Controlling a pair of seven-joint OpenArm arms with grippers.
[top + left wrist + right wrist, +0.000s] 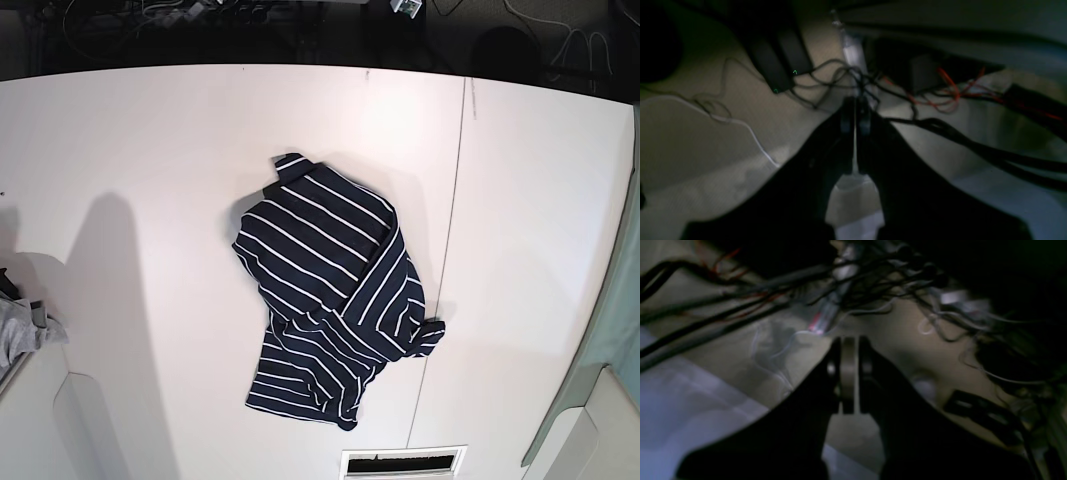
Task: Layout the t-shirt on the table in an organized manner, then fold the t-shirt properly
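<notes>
crumpled t-shirt (325,290), white table (150,150), grey cloth (20,335)

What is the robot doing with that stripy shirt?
Nothing is touching it right now. The t-shirt lies crumpled and partly folded over itself in the middle of the white table. Neither arm shows in the base view. The left gripper and right gripper have their jaws shut on nothing, looking at cables off the table. The shirt hasn't been spread out or folded yet.

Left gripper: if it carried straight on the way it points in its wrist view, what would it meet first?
Probably the tangle of black cables just beyond the shut left gripper, on the floor. Depth is unclear in this dark, blurred view; neither t-shirt nor table lies in that line.
</notes>
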